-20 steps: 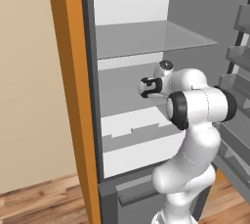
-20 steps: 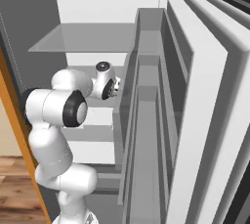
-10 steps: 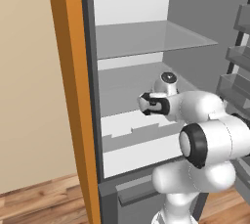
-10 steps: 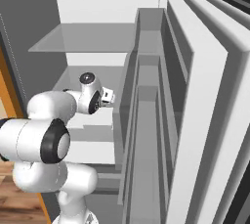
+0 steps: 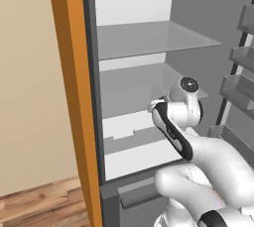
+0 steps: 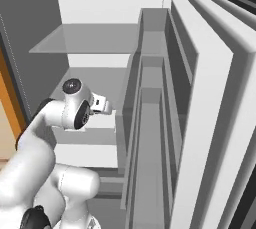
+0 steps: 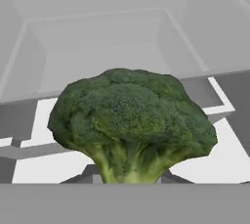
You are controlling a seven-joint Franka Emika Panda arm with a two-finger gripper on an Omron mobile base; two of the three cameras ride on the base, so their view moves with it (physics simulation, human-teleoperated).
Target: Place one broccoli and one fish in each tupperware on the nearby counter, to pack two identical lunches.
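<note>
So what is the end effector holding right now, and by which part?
A broccoli, seemingly held low on its pale stalk; the grip point itself is hidden at the bottom of the hand view.

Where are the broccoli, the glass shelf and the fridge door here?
broccoli [image 7: 132, 115]: hand view, middle of its green head.
glass shelf [image 5: 149, 37]: left base view, its flat top.
fridge door [image 6: 200, 98]: right base view, its white inner panel.

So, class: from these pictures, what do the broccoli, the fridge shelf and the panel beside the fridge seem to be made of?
Broccoli: plant matter, matte, with a bumpy dark green crown and a paler fibrous stem.
Fridge shelf: probably glass or clear plastic, since the back wall shows faintly through it.
Side panel: flat matte orange, perhaps painted wood; no grain shows.
</note>
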